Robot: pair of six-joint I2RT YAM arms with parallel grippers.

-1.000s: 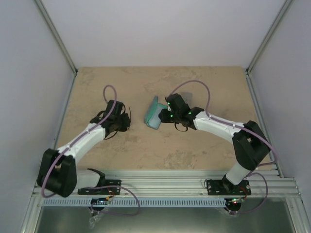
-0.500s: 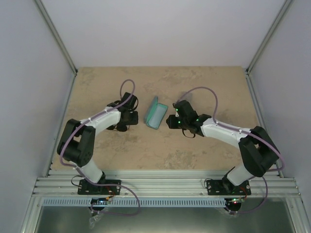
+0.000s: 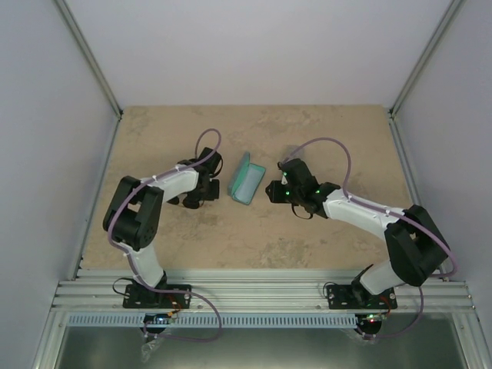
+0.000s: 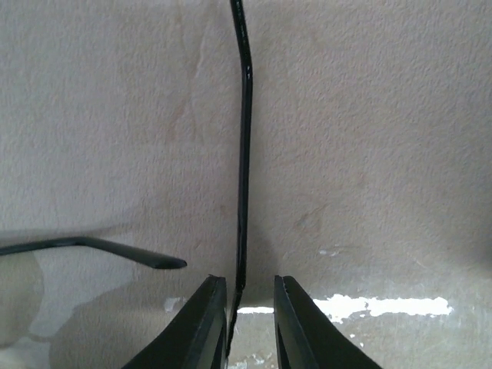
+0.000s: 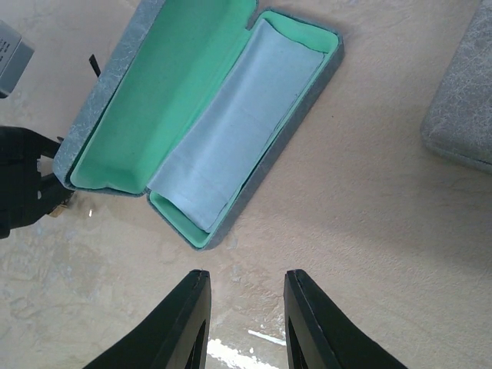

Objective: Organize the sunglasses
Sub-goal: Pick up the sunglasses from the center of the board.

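Between left jaws: thin dark arm of sunglasses (image 4: 246,154), gap narrow, not clamped | ahead of right jaws: open case (image 5: 177,100); parted, empty

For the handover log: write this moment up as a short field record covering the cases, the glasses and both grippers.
open case: lid back, green lining, on the table
cloth: light blue, lying in one half of that case
grey case: looks closed, apart from the open one
left gripper: jaws narrowly apart
black sunglasses arm: thin, passes between those jaws
right gripper: open, empty, facing the open case's end
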